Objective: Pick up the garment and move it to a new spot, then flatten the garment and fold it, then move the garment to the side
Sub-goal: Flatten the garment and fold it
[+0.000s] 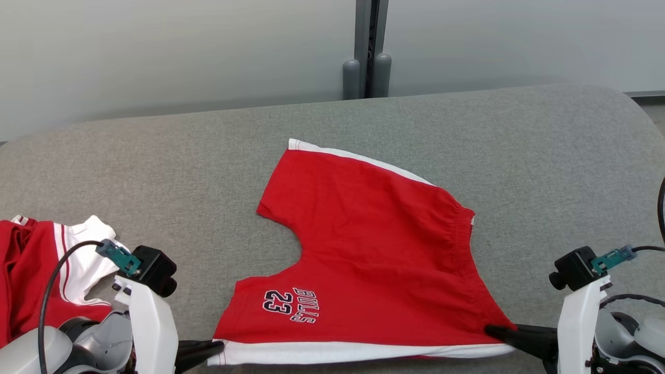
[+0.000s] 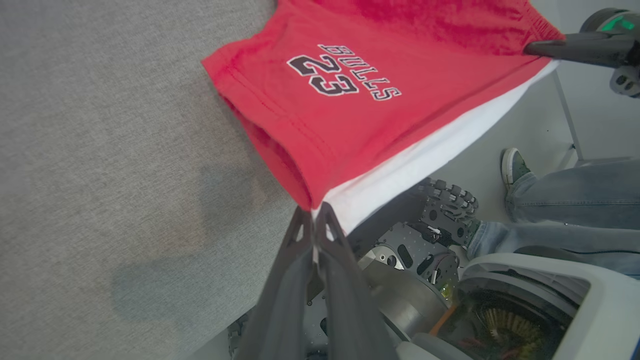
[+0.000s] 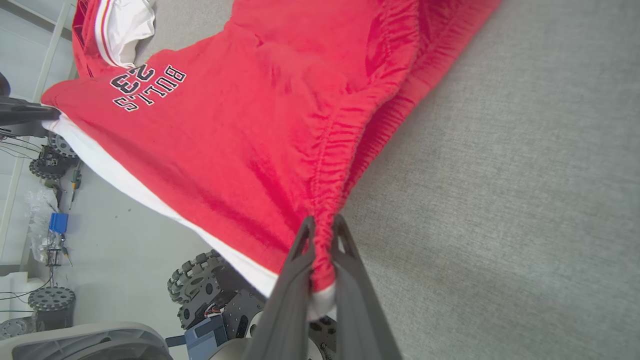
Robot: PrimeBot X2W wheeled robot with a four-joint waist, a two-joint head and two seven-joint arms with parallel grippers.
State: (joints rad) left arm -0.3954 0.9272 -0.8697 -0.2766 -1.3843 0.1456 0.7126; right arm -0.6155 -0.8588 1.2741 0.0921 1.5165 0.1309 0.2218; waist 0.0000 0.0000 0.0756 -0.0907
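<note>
The garment (image 1: 363, 244) is a pair of red shorts with white side stripes and a "BULLS 23" print, spread over the grey padded table (image 1: 156, 171). Its near white edge hangs stretched between both grippers at the table's front. My left gripper (image 1: 218, 347) is shut on the hem corner of the garment (image 2: 320, 115) at the lower left. On the lower right, my right gripper (image 1: 491, 330) is shut on the waistband corner of the garment (image 3: 250, 125). In the left wrist view my left gripper (image 2: 314, 212) pinches cloth; likewise my right gripper (image 3: 321, 225) in its own view.
A second red and white garment (image 1: 47, 270) lies bunched at the table's left edge. Past the table's front edge a person's jeans leg and shoe (image 2: 515, 167) stand on the floor beside the robot's wheeled base (image 2: 445, 200). A grey post (image 1: 367, 52) rises behind the table.
</note>
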